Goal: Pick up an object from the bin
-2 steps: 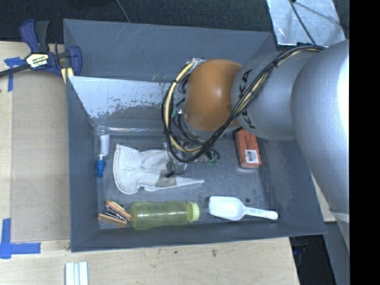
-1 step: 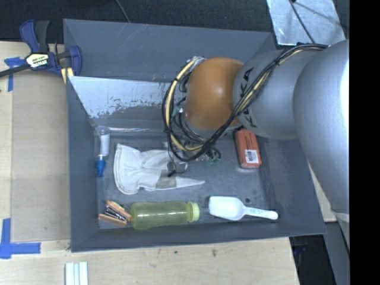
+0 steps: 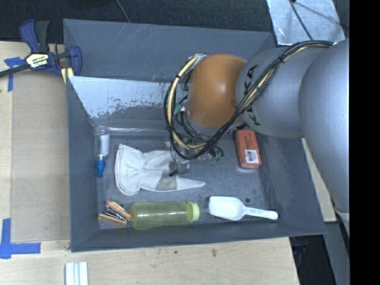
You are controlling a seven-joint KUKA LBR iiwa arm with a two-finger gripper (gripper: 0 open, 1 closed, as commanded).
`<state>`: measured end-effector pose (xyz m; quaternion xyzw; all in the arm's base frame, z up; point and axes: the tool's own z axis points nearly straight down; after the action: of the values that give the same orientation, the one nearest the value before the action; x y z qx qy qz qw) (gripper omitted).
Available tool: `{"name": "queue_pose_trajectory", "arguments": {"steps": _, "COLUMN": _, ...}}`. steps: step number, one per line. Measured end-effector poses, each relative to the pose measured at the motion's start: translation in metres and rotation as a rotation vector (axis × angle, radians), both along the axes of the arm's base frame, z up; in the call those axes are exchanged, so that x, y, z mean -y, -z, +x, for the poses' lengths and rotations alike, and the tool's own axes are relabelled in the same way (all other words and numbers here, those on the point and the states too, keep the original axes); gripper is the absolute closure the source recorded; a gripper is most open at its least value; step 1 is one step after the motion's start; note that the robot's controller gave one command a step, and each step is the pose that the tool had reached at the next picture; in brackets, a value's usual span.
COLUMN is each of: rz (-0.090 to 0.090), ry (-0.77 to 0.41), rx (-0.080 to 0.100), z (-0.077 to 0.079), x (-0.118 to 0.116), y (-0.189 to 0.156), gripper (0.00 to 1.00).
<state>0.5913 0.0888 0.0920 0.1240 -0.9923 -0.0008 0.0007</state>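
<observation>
My gripper (image 3: pixel 176 167) reaches down from under the arm's orange cover in the middle of the bin, its dark tip right at the right-hand part of a white glove (image 3: pixel 135 170). The glove lies crumpled and flat, with a pale pointed end (image 3: pixel 189 184) sticking out to the right. Whether the tip touches or holds the cloth is hidden. An orange-red rectangular block (image 3: pixel 247 149) with a white label lies just right of the gripper.
Along the front wall lie a yellow-green transparent bottle (image 3: pixel 164 213), a white plastic scoop (image 3: pixel 234 209) and wooden clothespins (image 3: pixel 114 214). A clear tube with a blue cap (image 3: pixel 102 154) lies by the left wall. The arm and its cables cover the back right.
</observation>
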Motion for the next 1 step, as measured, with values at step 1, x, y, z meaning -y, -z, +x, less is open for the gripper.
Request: {"name": "queue_pose_trajectory", "arguments": {"steps": 1, "rz": -0.002, "ry": 0.0, "rx": -0.004, "z": -0.0007, "x": 0.0004, "y": -0.0234, "gripper": 1.0}}
